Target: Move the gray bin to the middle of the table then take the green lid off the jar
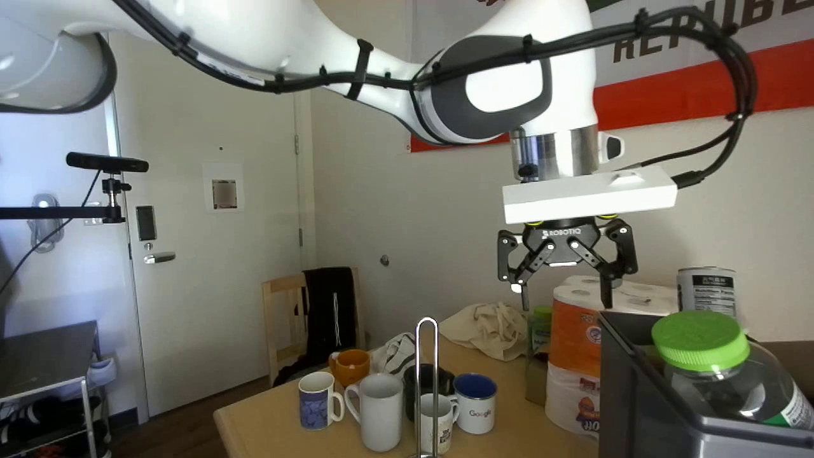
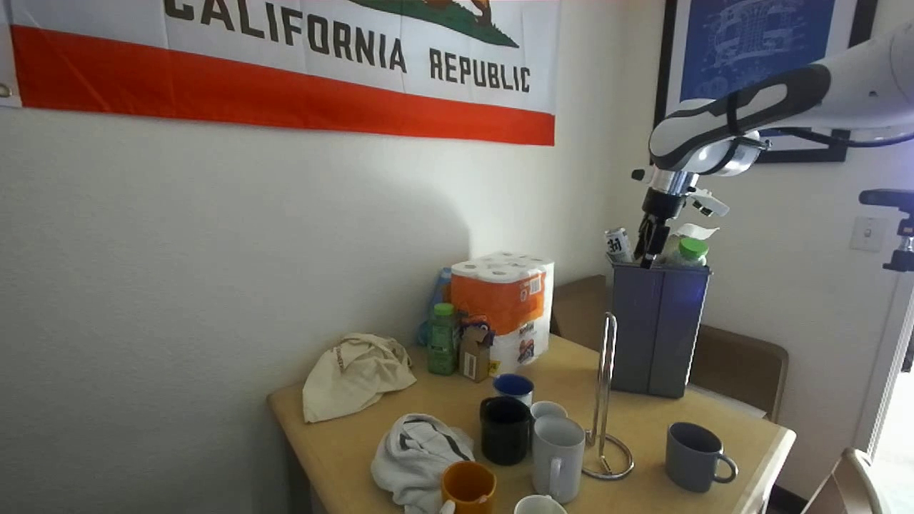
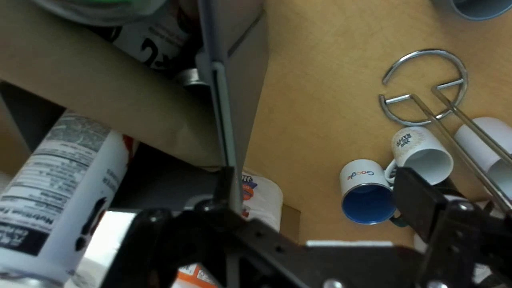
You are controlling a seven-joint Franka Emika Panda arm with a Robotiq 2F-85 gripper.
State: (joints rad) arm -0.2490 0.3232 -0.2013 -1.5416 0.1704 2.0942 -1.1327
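Observation:
The gray bin stands upright on the tan table, near the paper-towel pack; it also shows in an exterior view and the wrist view. The see-through jar lies tilted in the bin's top with its green lid on; the lid also shows in an exterior view. My gripper is open at the bin's rim. In the wrist view, one finger is at the rim, seemingly inside the wall, and the other is outside over the mugs. Nothing is held.
A can sticks out of the bin. The paper-towel pack and a green bottle stand by the wall. A metal wire stand, a dark gray mug, several other mugs and cloths are on the table.

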